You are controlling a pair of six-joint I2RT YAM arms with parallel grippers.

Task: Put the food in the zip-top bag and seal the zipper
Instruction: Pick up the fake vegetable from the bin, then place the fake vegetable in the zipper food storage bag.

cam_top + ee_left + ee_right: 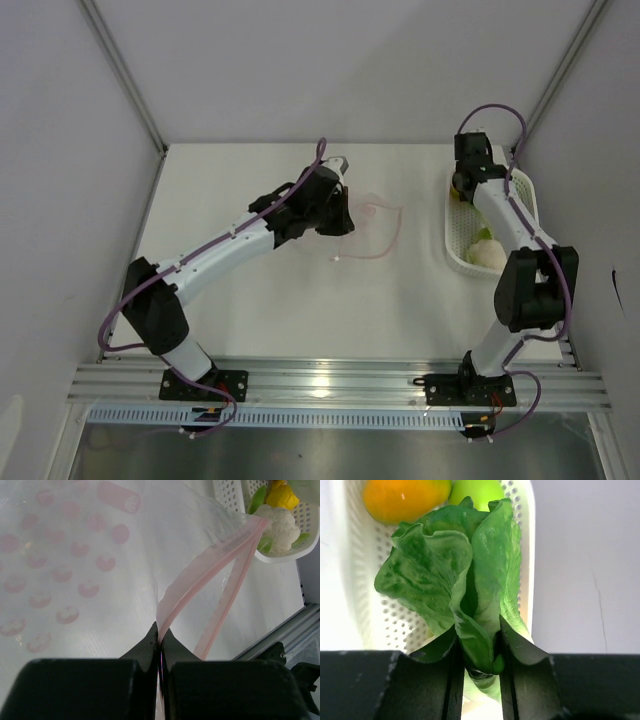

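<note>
Top external view: a white matte table (260, 300) is closed in by pale grey wall panels (300, 60) at the back and on both sides, and both arm bases are bolted to a ribbed aluminium rail (330, 385) at the near edge. The zip-top bag (372, 232) is held up near the table's centre, clear with pinkish-red dots. The left gripper (340, 208) is at its left end. A white mesh basket (452, 235) sits well apart from the bag at the right, and the right gripper (466, 183) is above its far end. Left wrist: the left gripper (160, 636) has its fingertips pinched together on the pink zipper (200, 575), and the bag's mouth gapes beyond the pinch. The basket corner behind holds a white bumpy piece (278, 525) and a yellow fruit (283, 495). Right wrist: the right gripper (477, 652) is clamped narrowly on the base of the leafy cabbage (445, 570), above the basket. An orange fruit (400, 497) and a green apple (479, 489) lie past it. A thin dark hairline (600, 610) marks the grey surface beside the basket.
</note>
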